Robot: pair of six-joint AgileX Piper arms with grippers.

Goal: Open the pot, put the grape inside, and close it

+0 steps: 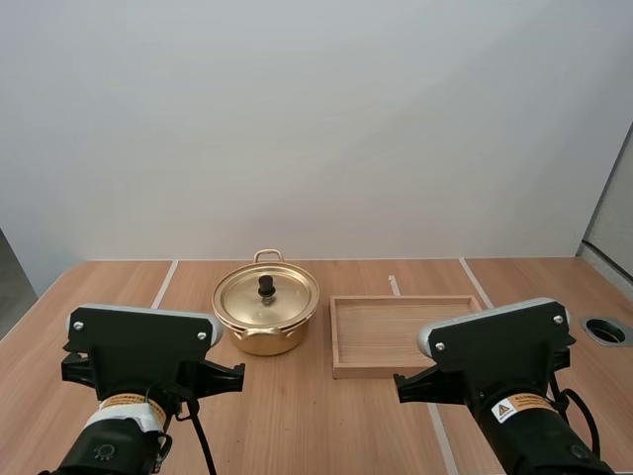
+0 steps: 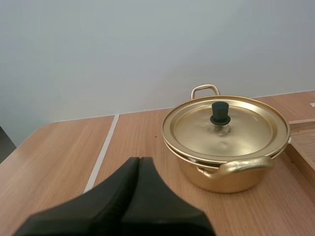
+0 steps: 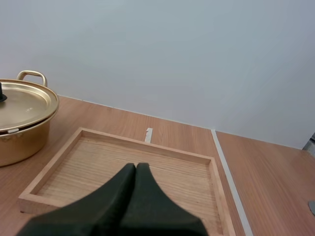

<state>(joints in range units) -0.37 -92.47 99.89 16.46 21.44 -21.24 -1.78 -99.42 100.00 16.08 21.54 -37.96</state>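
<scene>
A gold pot (image 1: 265, 315) stands mid-table with its lid (image 1: 266, 295) on; the lid has a black knob (image 1: 266, 285). In the left wrist view the pot (image 2: 226, 174) sits ahead of my left gripper (image 2: 139, 160), whose fingers lie together as one dark wedge, well short of the pot. My right gripper (image 3: 136, 166) is shut too, hovering over the near edge of a wooden tray (image 3: 49, 169). The pot (image 3: 19, 135) stands beside that tray. In the high view both arms sit at the near edge of the table, left (image 1: 138, 361) and right (image 1: 495, 361).
The wooden tray (image 1: 401, 366) lies just right of the pot, with nothing in it. A round grommet hole (image 1: 605, 331) is at the table's right edge. Pale seams run across the wooden tabletop.
</scene>
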